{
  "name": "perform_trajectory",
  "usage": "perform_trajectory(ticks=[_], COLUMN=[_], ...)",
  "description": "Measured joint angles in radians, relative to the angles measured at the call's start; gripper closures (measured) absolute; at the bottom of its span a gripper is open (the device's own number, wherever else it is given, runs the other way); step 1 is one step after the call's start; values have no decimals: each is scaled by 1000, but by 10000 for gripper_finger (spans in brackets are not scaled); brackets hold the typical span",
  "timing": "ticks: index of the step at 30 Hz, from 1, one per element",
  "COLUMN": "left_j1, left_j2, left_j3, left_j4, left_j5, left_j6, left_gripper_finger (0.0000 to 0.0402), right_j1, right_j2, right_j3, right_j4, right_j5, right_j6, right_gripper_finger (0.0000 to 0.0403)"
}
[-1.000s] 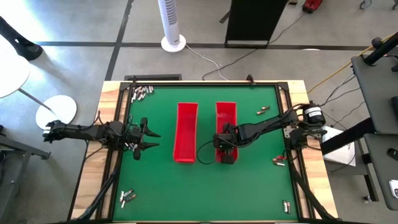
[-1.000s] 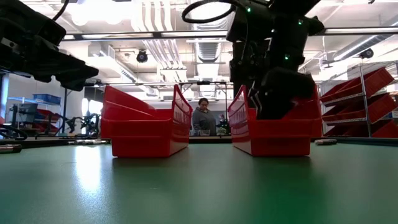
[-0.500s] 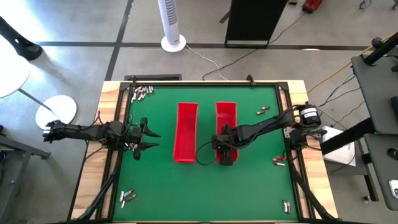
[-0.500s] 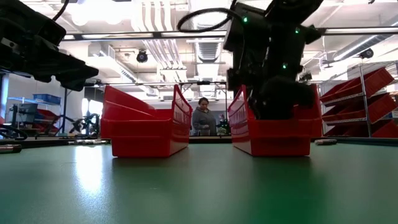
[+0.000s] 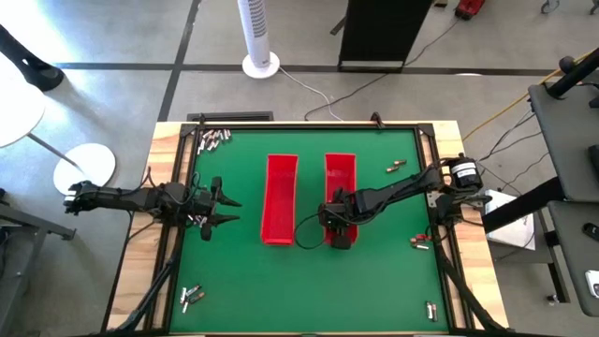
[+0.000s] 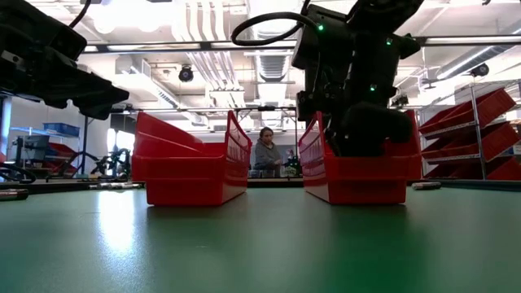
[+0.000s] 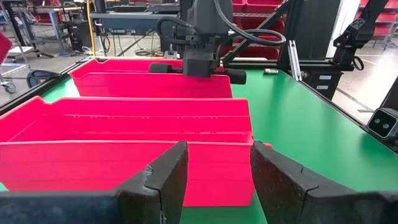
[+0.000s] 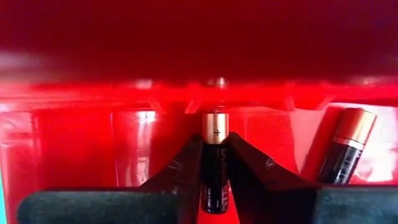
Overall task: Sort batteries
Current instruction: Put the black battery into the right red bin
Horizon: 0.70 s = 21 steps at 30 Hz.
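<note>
Inside the right red tray (image 5: 341,178), the right gripper (image 5: 341,236) is clamped on a battery (image 8: 215,163).

From above, that gripper sits at the tray's near end; the left gripper (image 5: 223,210), fingers apart, waits by the table's left edge beside the left red tray (image 5: 280,187). Loose batteries (image 5: 213,139) lie near the corners. At table height, the right arm dips into the right tray. The right wrist shows a second battery (image 8: 346,147) lying just beside, inside the tray.
</note>
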State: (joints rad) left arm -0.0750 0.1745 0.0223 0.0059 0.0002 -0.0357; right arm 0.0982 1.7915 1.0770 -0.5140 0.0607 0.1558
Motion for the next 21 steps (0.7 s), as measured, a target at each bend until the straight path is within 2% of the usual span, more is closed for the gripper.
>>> perform_trajectory(ticks=[4,10,15,21], left_j1=[0,0,0,0], left_j2=[1,1,1,1], left_j3=[0,0,0,0], left_j4=[0,0,0,0], left_j5=[0,0,0,0], left_j6=[0,0,0,0], left_gripper_finger=[247,247,247,247], right_j1=[0,0,1,22], right_j2=[-3,-1,-2,-23], right_j3=[15,62,147,291], right_j4=[-20,-73,-206,-420], right_j5=[-4,-12,-12,-6], right_j6=[3,5,8,28], right_gripper_finger=[341,291,260,244])
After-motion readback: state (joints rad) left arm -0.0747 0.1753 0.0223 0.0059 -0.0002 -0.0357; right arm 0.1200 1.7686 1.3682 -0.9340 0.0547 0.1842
